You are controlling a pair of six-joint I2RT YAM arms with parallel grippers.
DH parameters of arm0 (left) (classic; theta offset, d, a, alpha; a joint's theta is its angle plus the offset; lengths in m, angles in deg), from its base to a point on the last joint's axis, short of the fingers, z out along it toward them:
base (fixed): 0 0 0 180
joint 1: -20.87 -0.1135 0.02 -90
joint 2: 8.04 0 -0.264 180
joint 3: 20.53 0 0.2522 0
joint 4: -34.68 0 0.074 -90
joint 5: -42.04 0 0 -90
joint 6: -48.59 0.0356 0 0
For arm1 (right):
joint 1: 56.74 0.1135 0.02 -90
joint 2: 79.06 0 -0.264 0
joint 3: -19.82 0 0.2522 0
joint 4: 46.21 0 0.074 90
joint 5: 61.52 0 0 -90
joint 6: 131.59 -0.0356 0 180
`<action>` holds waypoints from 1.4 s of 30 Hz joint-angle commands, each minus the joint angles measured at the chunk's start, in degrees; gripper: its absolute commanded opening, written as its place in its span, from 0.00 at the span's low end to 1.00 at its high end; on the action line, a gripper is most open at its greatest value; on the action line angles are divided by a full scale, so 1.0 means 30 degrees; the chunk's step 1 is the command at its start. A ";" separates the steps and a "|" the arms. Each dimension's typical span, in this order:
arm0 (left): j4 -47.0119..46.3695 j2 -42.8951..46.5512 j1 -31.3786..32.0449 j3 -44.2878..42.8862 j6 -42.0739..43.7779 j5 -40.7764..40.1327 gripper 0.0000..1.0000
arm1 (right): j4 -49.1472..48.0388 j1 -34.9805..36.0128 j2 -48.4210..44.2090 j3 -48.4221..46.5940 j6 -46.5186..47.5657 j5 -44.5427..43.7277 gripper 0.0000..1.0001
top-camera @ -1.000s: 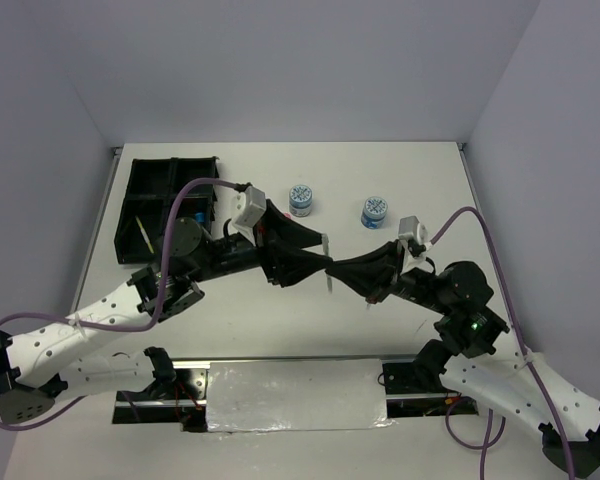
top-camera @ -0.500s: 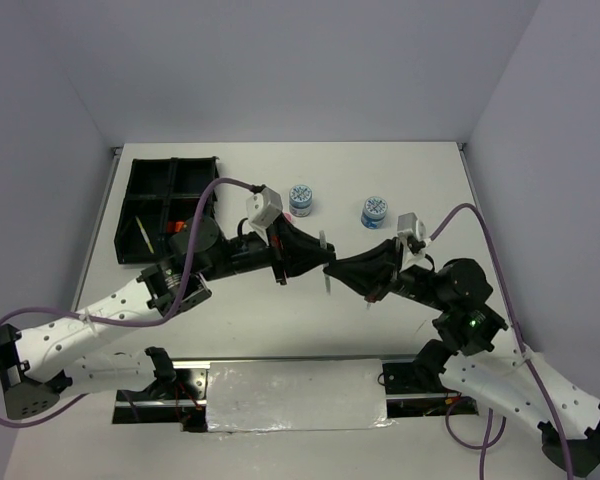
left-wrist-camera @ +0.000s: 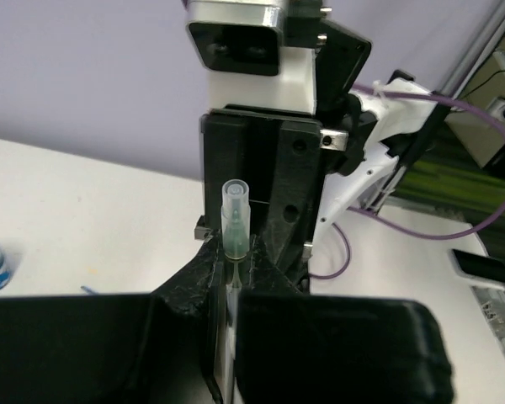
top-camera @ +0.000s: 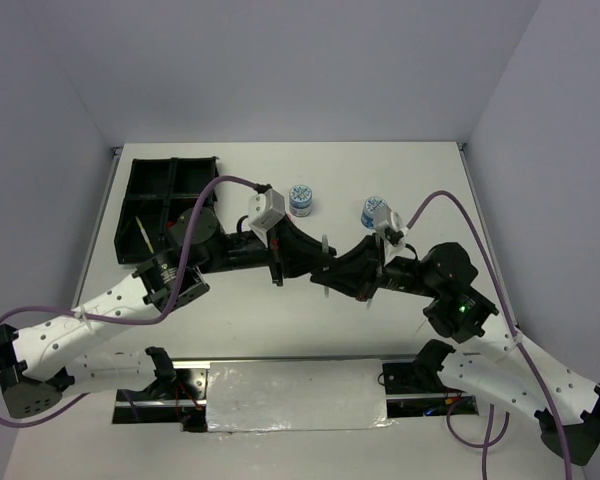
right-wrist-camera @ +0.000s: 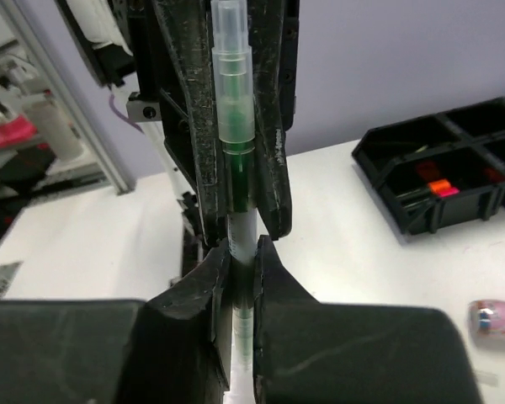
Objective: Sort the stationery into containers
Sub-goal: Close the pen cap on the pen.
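Mid-table, above the surface: pen (right-wrist-camera: 236, 126), thin, clear-capped, green inside, standing upright between both arms.

Left gripper (left-wrist-camera: 231, 286) is clamped on the barrel. Right gripper (right-wrist-camera: 241, 261) has its jaws close on either side lower down, pinching the pen.

Handling, by judgement: light, stiff, smooth plastic, so likely to slip or pivot in a one-point hold. The cap end may pull off. Best taken mid-barrel, across the width.

Organiser tray (top-camera: 170, 165) sits far left, well apart. Two tubs (top-camera: 300, 199) (top-camera: 374, 211) stand behind the grippers. A pink tube (right-wrist-camera: 498, 320) lies on the table.
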 commanded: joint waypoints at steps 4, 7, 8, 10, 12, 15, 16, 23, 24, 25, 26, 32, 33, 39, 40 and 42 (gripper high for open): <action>0.0261 0.0341 0.0125 -0.1113 0.0684 0.0344 0.21 | -0.0263 -0.0006 0.0182 -0.0685 -0.0040 0.0020 0.00; 0.0760 0.0312 0.0125 -0.1172 0.0656 -0.1176 0.72 | -0.1053 -0.0035 0.0036 -0.0451 -0.0566 -0.0562 0.00; 0.1051 0.0341 0.0125 -0.1172 0.0655 -0.2255 0.86 | -0.0939 -0.0035 0.0035 -0.0450 -0.0597 -0.0914 0.00; 0.1054 0.0516 0.0125 -0.0998 0.0568 -0.3082 0.99 | -0.0442 -0.0035 0.0239 -0.0597 -0.0453 -0.1327 0.00; 0.0589 0.0896 0.0096 -0.0880 0.0538 -0.3902 0.99 | -0.0235 -0.0064 0.0531 -0.0626 -0.0305 -0.1270 0.00; 0.0089 0.1073 0.0096 -0.0937 0.0567 -0.4140 0.99 | -0.0350 -0.0035 0.0709 -0.0480 -0.0422 -0.1094 0.00; 0.0058 0.1074 0.0096 -0.1112 0.0451 -0.4373 0.98 | -0.0584 -0.0035 0.0709 -0.0364 -0.0538 -0.0978 0.00; 0.0087 0.0957 0.0096 -0.1640 0.0421 -0.5226 0.80 | -0.0030 -0.0006 0.0797 -0.0772 -0.0276 -0.0801 0.00; 0.0116 0.0899 0.0096 -0.1641 0.0276 -0.5167 0.78 | -0.0029 -0.0063 0.0797 -0.0831 -0.0247 -0.0830 0.00; 0.0058 0.0898 0.0096 -0.1554 0.0245 -0.5166 0.78 | 0.0000 -0.0064 0.0768 -0.0831 -0.0246 -0.0859 0.00; -0.0058 0.0898 0.0096 -0.1466 0.0216 -0.5137 0.77 | 0.0058 -0.0035 0.0797 -0.0889 -0.0217 -0.0859 0.00; -0.0383 0.0665 0.0096 -0.1230 -0.0019 -0.4845 0.44 | -0.0058 -0.0035 0.0856 -0.0949 -0.0275 -0.0830 0.00; -0.0295 0.0606 0.0096 -0.1346 -0.0077 -0.4757 0.40 | -0.0117 -0.0035 0.0855 -0.0977 -0.0305 -0.0859 0.00; -0.0382 0.0400 0.0096 -0.0909 -0.0428 -0.4258 0.21 | 0.0088 -0.0035 0.1177 -0.1739 -0.0129 -0.0947 0.00; -0.0382 0.0429 0.0096 -0.0821 -0.0458 -0.4258 0.21 | 0.0117 -0.0006 0.1265 -0.2000 -0.0129 -0.0947 0.00; -0.0236 0.0400 0.0096 -0.0733 -0.0487 -0.4054 0.00 | 0.0088 -0.0035 0.1382 -0.2266 -0.0100 -0.0976 0.00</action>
